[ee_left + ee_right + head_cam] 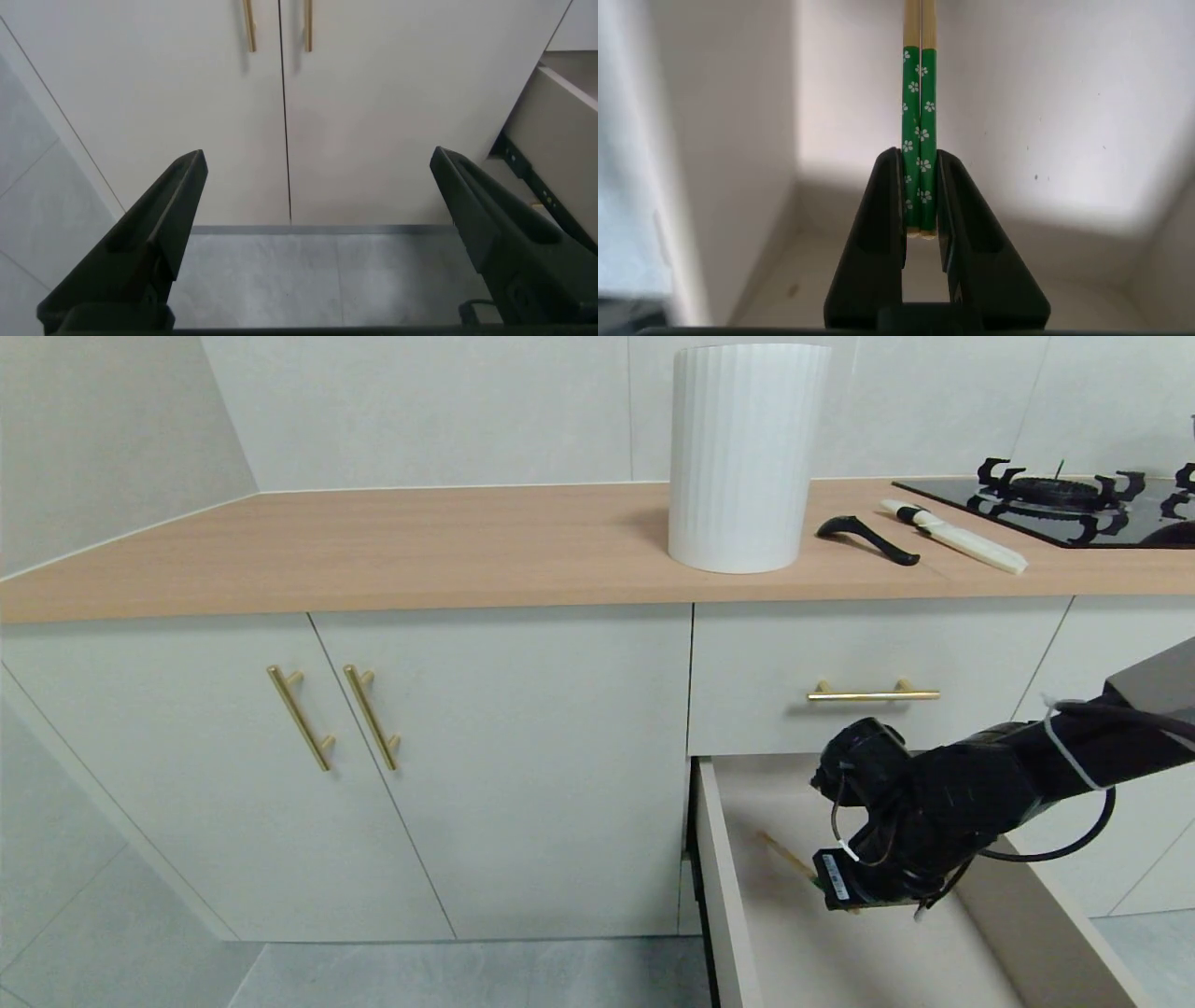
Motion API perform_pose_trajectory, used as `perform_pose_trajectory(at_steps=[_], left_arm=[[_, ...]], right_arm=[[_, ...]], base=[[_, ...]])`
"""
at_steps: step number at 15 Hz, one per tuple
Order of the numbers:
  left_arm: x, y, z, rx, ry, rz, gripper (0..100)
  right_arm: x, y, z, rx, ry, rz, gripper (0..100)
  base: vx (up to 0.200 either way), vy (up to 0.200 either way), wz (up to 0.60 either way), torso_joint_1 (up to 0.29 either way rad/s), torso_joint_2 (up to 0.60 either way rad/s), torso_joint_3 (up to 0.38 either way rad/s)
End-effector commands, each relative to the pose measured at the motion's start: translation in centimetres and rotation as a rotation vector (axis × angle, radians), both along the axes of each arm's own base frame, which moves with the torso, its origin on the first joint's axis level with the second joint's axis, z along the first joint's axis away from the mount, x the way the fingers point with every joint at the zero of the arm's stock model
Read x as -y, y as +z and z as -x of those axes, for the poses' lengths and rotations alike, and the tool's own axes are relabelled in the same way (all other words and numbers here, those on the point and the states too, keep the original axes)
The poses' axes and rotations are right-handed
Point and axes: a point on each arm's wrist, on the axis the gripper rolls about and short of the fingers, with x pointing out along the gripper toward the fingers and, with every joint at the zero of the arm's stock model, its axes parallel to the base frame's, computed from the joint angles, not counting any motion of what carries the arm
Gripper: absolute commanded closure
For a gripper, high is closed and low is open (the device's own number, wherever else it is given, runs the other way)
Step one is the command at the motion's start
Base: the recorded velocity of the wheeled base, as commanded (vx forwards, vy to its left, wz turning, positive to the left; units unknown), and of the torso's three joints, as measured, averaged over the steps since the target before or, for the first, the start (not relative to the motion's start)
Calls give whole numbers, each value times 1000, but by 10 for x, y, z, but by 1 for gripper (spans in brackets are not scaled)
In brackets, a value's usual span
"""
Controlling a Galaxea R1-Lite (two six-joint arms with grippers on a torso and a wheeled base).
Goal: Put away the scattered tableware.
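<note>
My right gripper (921, 201) is shut on a pair of wooden chopsticks (920, 121) with green flowered ends, held inside the open drawer (724, 859). From the head, the chopsticks (786, 856) poke out leftward from the right gripper (831, 882), low over the drawer floor. On the counter lie a black spoon (868, 539) and a white-sheathed knife (957, 538). My left gripper (318, 243) is open, low before the cabinet doors, with nothing between its fingers.
A tall white ribbed container (742, 457) stands on the wooden counter (373, 546). A black gas hob (1064, 504) is at the far right. A shut drawer with a gold handle (873, 693) sits above the open one. Double cabinet doors (336, 714) are at the left.
</note>
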Motion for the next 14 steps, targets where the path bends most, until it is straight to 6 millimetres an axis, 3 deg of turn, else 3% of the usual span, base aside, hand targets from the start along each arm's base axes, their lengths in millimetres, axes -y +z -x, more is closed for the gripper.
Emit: perform_pose_trajectory(at_steps=[1, 7, 14], left_arm=[[0, 0, 0, 0, 1, 0, 0], [0, 0, 0, 0, 1, 0, 0], [0, 0, 0, 0, 1, 0, 0]], right_arm=[[-2, -25, -6, -53, -3, 25, 100], [-1, -39, -11, -67, -14, 31, 100], [-8, -76, -21, -73, -24, 29, 100]], base=[[0, 0, 0, 0, 0, 0], [0, 0, 0, 0, 0, 0], [0, 0, 0, 0, 0, 0]])
